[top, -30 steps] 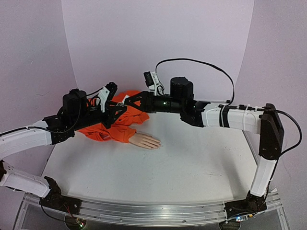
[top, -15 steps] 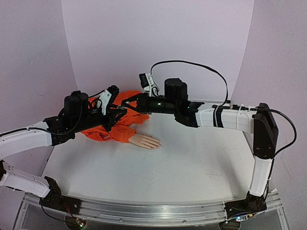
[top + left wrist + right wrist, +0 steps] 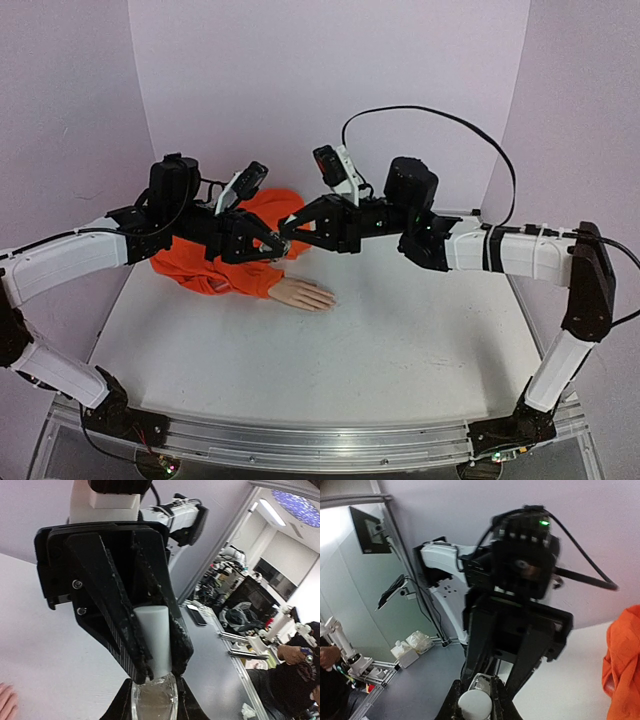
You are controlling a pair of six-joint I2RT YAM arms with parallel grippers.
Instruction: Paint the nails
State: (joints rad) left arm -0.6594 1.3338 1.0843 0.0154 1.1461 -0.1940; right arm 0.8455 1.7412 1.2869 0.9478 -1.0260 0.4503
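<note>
- L gripper is clamped on the clear body of a small bottle. Its own fingers pinch the glass at the bottom of the L wrist view.
- R gripper is closed on the white cap of the same bottle. The jaws are narrow, w/ the cap seated between the pads.
- The 2 grippers meet tip to tip above the table, w/ the bottle bridged between them. Its long axis runs roughly along the line from one gripper to the other.
- The cap looks seated on the bottle. Can't tell if it's loosened, and no brush is visible.
- The mannequin hand lies flat on the table, sticking out of the orange sleeve.
- Its long axis runs L-to-R in the top view, w/ the wrist toward the L arm and the fingers pointing toward the R arm's side.
- The nails are at the far R end of the hand. They're too small to make out individually.
- Key relation: the nails sit below the gripper pair, toward the near edge and a bit to the R. They're apart from both grippers, w/ no contact.
- The R gripper (cap side) is slightly nearer the fingertips, and its arm reaches in from the side the fingers point to.
- Judgement: the next step is prob. pulling the cap free. The R gripper then needs to come down and toward the near edge to reach the nails, while the L gripper keeps the bottle steady.
</note>
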